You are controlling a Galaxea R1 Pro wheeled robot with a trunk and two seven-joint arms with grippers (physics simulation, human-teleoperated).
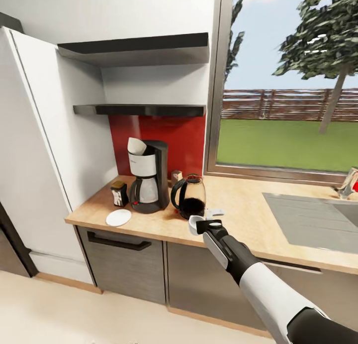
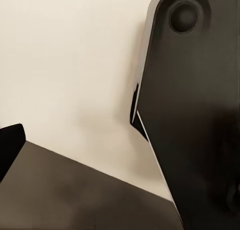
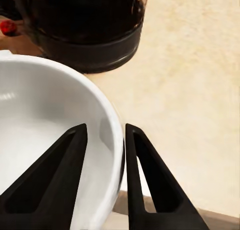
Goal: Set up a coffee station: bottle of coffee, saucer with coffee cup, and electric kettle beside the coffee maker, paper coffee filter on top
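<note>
The black coffee maker [image 1: 147, 180] stands on the wooden countertop [image 1: 248, 209] with a white paper filter [image 1: 135, 146] on top. To its left is the coffee bottle [image 1: 119, 193], and a white saucer [image 1: 119, 217] lies in front. The glass electric kettle [image 1: 189, 196] stands right of the maker. My right gripper [image 1: 205, 225] is shut on the white coffee cup [image 1: 194, 224] just in front of the kettle. In the right wrist view the cup's rim [image 3: 112, 140] sits between the fingers [image 3: 145, 180], with the kettle base [image 3: 90, 45] close behind. My left gripper [image 2: 120, 135] shows one dark fingertip [image 2: 11, 145] at the frame edge, spread wide.
A white fridge [image 1: 30, 160] borders the counter's left end. Two dark shelves [image 1: 139, 109] hang above the coffee maker. A sink [image 1: 318, 219] and faucet [image 1: 348, 184] lie to the right under the window. A small brown shaker [image 1: 176, 175] stands behind the kettle.
</note>
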